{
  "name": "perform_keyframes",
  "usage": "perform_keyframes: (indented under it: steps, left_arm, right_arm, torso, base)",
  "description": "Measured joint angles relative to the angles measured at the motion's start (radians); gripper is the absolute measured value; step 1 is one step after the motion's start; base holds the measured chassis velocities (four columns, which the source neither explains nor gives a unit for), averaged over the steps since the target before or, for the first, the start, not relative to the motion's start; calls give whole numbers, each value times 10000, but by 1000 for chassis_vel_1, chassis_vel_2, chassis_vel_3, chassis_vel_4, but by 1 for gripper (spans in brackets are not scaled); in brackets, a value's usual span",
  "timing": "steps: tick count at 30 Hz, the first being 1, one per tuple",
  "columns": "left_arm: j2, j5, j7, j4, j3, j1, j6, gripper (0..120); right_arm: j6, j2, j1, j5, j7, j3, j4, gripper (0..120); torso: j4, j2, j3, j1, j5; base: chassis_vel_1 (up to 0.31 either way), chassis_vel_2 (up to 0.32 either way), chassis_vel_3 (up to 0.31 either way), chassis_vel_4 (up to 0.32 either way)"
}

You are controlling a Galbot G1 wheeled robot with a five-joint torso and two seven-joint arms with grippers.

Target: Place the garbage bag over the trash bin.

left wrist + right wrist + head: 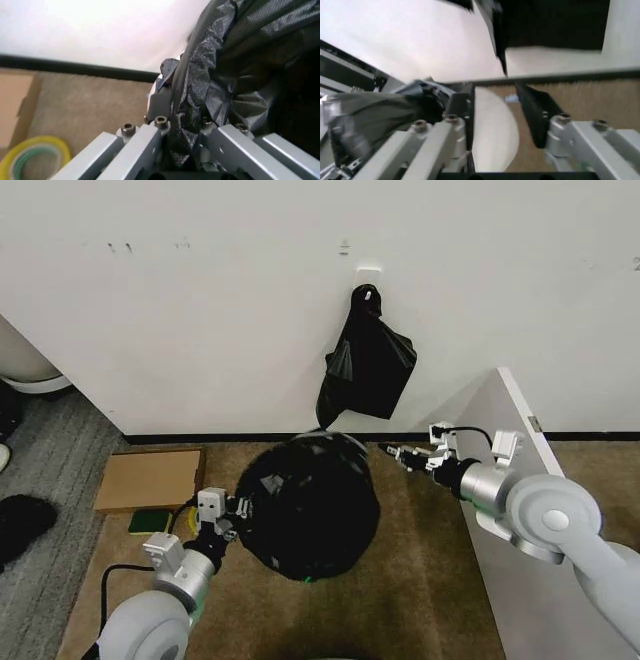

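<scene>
Garbage bag (pixel 312 515) draped over trash bin, covering it fully in head view, on brown carpet (pixel 420 580) by white wall (pixel 200 300). Cream bin wall (pixel 492 131) visible between right fingers in right wrist view. Left gripper (pixel 232 515) at bag's left side, fingers clenched on a fold of black film (pixel 192 112) running between them. Right gripper (pixel 398 452) at bag's upper right edge, fingers spread, released, just right of the bin wall. Yellow tape roll (pixel 32 157) on carpet just outside left fingers. Smaller black bag bundle (pixel 368 360) hanging on wall beyond the bin. Cardboard (pixel 150 478) flat on floor, left of left gripper.
</scene>
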State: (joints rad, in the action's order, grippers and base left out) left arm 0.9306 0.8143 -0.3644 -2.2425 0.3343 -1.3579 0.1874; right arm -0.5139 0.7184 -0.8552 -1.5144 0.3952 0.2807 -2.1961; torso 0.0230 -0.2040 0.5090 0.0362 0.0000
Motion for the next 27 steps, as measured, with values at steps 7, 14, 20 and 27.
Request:
perform_keyframes:
  steps: [7, 14, 20, 27]
  left_arm:
    - [634, 177, -917, 94, 138, 115, -94, 0]
    - [896, 6, -974, 191, -214, 281, -85, 0]
    - [764, -529, -1141, 421, -794, 735, 40, 0]
    - [812, -733, -1478, 1051, -2097, 1626, 183, 0]
  right_arm:
    - [300, -309, -924, 1518, -87, 76, -2170, 48]
    - [122, -421, -1605, 3162, -485, -651, -3106, 25]
    - [35, -255, -1074, 4539, -365, -2576, -2923, 5]
    - [39, 85, 74, 5524, -12, -4442, -2500, 0]
  torso:
    - [2, 0, -1, -1, -2]
    - [-1, -1, -1, -3, 1]
    - [-5, 0, -1, -3, 1]
    - [-1, 0, -1, -2, 0]
  base:
    - [0, 0, 0, 0]
    - [0, 0, 0, 0]
    - [0, 0, 0, 0]
    - [0, 0, 0, 0]
